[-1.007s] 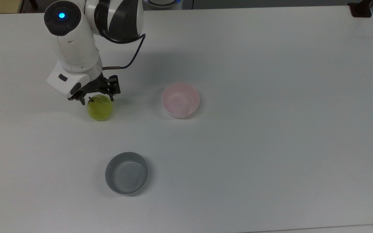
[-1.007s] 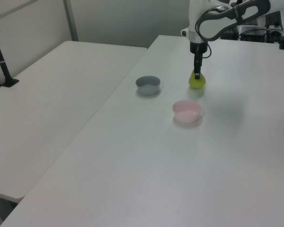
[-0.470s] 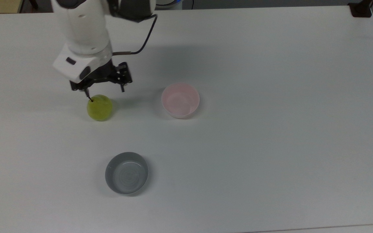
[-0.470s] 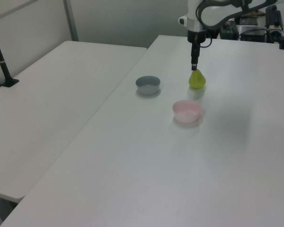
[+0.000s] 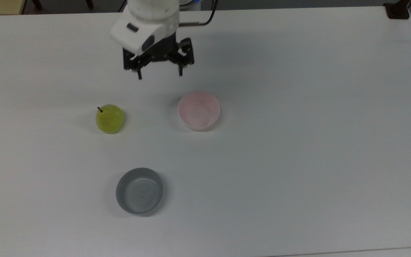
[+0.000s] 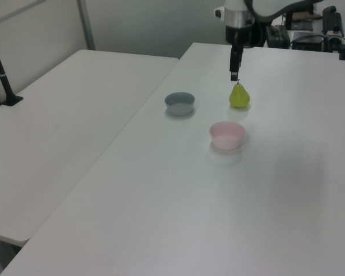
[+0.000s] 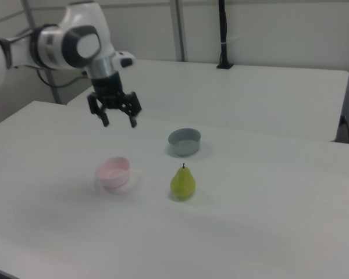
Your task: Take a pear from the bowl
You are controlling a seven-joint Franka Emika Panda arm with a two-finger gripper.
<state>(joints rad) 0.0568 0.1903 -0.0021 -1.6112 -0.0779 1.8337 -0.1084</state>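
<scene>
A: Where's the pear (image 5: pixel 110 119)?

B: Upright on the bare desk (image 5: pixel 298 160), stem up, not in any bowl. In the top view the pink bowl (image 5: pixel 198 110) sits at its 3 o'clock, well apart and empty. Grey bowl (image 5: pixel 140 191) at approx. 5 o'clock from the pear, also empty, also well apart.

A: Room around it?

B: Plenty. Nothing touches the pear; open desk on all sides. In the top view the whole 3 o'clock half of the desk past the pink bowl is bare, and all three things sit far from the desk edges. In the left view a second desk (image 6: pixel 57 132) lies alongside, across a narrow seam.

A: End effector (image 5: pixel 160 73)?

B: Fingers spread wide, holding nothing, touching nothing. It hangs in the air; in the top view it's at approx. 1 o'clock from the pear and 11 o'clock from the pink bowl. In the right view it's above and behind the pink bowl, clear of it.

A: Vs. half a sec ago?

B: Then the fingers were right at the pear's top, by the stem. Since then the arm has lifted and swung toward the pink bowl's side. Pear and both bowls haven't moved.
</scene>
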